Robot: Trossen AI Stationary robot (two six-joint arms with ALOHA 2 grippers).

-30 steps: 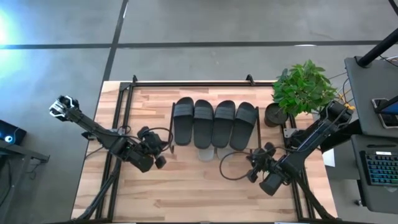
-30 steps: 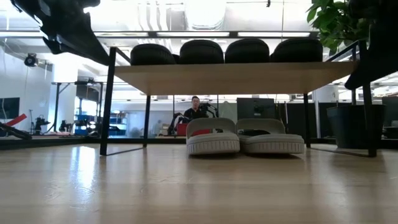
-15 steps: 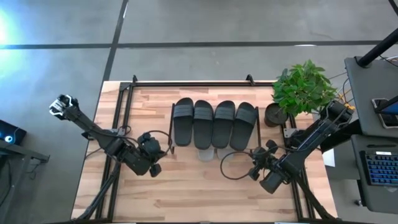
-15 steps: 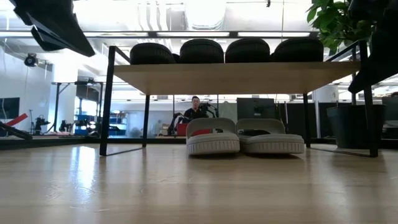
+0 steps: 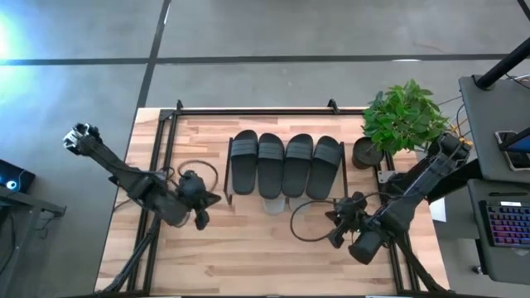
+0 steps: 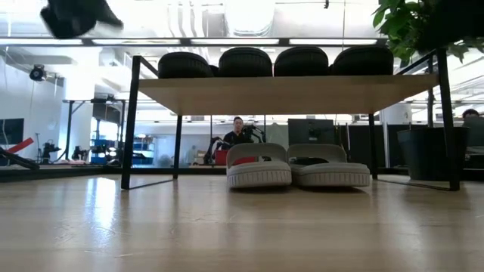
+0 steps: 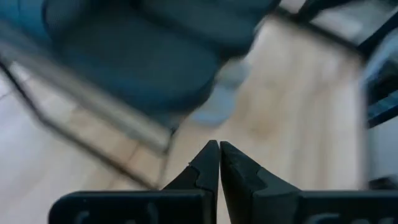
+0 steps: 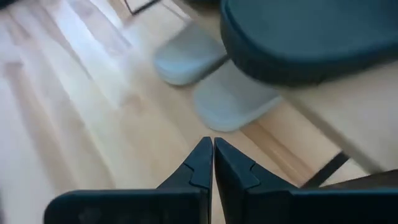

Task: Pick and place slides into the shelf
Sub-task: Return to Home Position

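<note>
Since a second ago the left gripper has risen at the shelf's 8 o'clock, and it now shows only at the low view's upper corner. The right gripper, at the shelf's 5 o'clock, shows at the other upper corner. Both are clenched on nothing. Four dark slides stay atop the board. Two light grey slides sit beneath it on the surface. From above, only their ends poke out at the board's 6 o'clock edge.
</note>
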